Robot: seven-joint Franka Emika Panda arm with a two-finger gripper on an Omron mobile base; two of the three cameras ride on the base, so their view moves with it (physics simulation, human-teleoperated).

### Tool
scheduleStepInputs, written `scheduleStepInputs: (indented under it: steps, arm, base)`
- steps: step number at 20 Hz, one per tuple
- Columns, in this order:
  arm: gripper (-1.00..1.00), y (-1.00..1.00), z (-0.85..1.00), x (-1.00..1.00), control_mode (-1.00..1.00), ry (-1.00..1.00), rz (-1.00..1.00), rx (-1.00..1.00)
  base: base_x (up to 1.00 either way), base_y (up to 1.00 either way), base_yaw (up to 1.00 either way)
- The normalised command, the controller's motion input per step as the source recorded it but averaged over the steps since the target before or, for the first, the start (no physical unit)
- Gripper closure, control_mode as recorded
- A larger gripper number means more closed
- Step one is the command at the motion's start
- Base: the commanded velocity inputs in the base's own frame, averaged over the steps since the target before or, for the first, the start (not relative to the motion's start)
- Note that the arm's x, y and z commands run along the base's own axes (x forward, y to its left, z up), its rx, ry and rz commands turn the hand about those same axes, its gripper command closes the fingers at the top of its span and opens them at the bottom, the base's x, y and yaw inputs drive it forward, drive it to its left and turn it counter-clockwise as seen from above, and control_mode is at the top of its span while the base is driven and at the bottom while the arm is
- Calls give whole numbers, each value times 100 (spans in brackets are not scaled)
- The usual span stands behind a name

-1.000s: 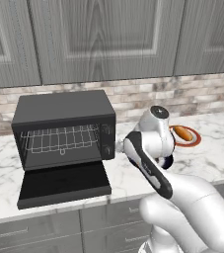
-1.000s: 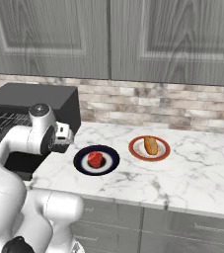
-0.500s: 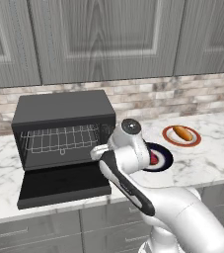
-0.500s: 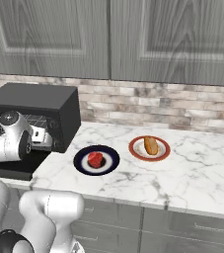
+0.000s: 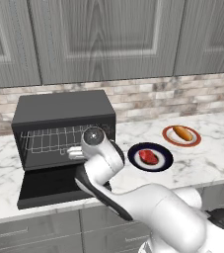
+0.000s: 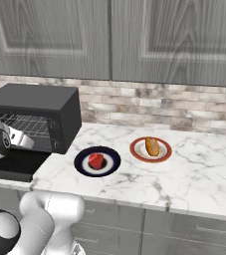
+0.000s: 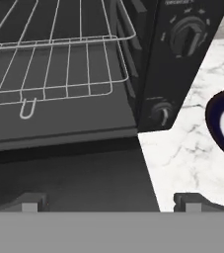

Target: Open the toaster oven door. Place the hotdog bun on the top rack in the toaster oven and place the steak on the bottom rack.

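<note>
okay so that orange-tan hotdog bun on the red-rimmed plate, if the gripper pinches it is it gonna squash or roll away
The elongated orange-tan hotdog bun looks like soft bread, so it would probably dent under a hard pinch. Its rounded, elongated shape suggests it could roll sideways if nudged. It lies loose on a shallow red-rimmed plate, so it is probably light and may slide.

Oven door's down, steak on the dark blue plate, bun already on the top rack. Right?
Not quite. The toaster oven door is down and the steak sits on the dark blue plate, but the hotdog bun lies on the orange-rimmed plate on the counter, not on the top rack. The right base view shows it.
</note>
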Motion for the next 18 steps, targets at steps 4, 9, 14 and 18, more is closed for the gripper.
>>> scheduleStepInputs:
  steps: [4, 9, 14, 18]
  arm:
    - [-100, 58, 0, 11, -100, -14, 0, -9]
    - [-100, 40, -1, 13, -100, -19, -9, -3]
    - [-100, 32, -4, 0, -100, -39, -3, 0]
    - [-100, 24, 6, 13, -100, -13, -5, 0]
  base:
    - [0, 0, 0]
    - [0, 0, 0]
    - [0, 0, 0]
    - [0, 0, 0]
